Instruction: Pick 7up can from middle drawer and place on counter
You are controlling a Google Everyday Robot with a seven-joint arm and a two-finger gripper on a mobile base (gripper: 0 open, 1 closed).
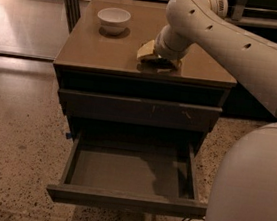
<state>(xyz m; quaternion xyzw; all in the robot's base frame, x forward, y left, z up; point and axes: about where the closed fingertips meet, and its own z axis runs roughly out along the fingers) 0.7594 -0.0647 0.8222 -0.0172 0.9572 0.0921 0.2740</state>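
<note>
The middle drawer [126, 200] is pulled out below the cabinet, and its flat grey floor shows nothing on it. The 7up can is not visible anywhere; if it is at the gripper, the wrist hides it. My gripper [154, 59] is low over the front middle of the glossy tan counter [105, 50], with its yellowish pads close to the surface. The white arm reaches in from the right and covers the gripper's tip.
A white bowl [114, 20] stands at the back left of the counter. A shut drawer front with small pale scratches [138, 110] sits above the open drawer. Speckled floor lies to the left, and my own white upper arm fills the lower right corner.
</note>
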